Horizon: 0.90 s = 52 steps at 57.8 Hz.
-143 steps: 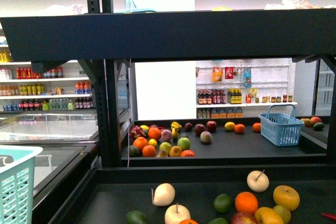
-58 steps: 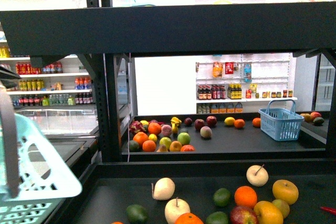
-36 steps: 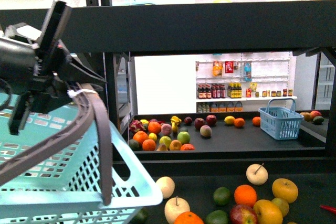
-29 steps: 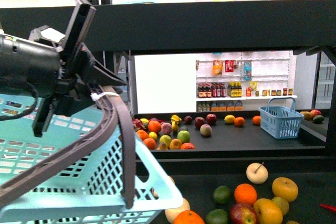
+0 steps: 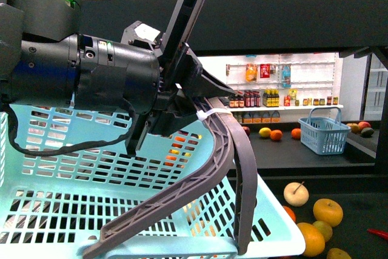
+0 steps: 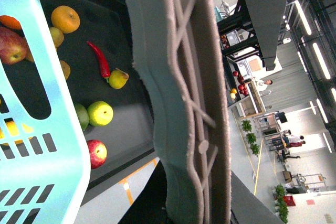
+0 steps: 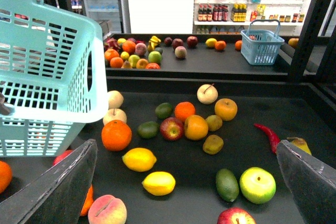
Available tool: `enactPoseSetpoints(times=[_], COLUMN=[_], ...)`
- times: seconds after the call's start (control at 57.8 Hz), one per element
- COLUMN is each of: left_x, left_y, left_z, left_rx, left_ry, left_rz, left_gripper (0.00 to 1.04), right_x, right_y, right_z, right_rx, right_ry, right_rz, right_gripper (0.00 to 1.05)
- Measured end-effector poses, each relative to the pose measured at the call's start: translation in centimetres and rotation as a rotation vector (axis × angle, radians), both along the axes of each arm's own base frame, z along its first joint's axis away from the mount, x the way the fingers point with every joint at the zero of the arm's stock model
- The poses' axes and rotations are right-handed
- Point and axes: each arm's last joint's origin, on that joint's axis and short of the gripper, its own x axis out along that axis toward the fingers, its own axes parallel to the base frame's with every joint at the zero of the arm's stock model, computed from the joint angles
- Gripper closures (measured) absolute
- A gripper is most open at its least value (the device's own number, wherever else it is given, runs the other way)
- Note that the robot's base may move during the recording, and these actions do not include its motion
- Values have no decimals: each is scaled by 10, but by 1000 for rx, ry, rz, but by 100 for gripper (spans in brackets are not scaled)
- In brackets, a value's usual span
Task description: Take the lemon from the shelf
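Note:
The lemon is a bright-yellow oval on the black shelf deck; it is hidden in the front view. My right gripper is open above the deck, and the lemon lies between its two fingers, below them. A rounder, deeper-yellow citrus sits just beyond the lemon. My left gripper is shut on the grey handle of a light-blue basket and holds it up. The handle fills the left wrist view. The basket hangs over the deck's left side.
Around the lemon lie an orange, a red apple, an avocado, a green apple, a peach and a red chili. A blue basket stands on the farther deck.
My left arm has lifted the light-blue basket from the lower left up and to the right. It now covers most of the front view and hides the near fruit.

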Motion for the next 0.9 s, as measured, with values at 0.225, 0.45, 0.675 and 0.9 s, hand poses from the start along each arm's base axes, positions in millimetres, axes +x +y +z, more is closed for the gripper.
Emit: enactPoseSetpoints(times=[0.225,0.45,0.675,0.9], left_x=[2,2,1,2], left_y=[-5,-7,-7,-7], left_z=[-8,-7,-7,-6], left_rx=[26,30,32,31], left_ry=[6,-5,-8,-9], left_rz=[-1,-4,-6,-7], left_gripper=[96,96,96,96], right_x=[0,11,63,171], right_y=[0,-4,-35,-96], right_z=[0,-8,4,-28], right_rx=[0,-19,75,97], right_ry=[0,343,451,600], right_rz=[0,-211,-170,15], right_gripper=[2,2,2,2])
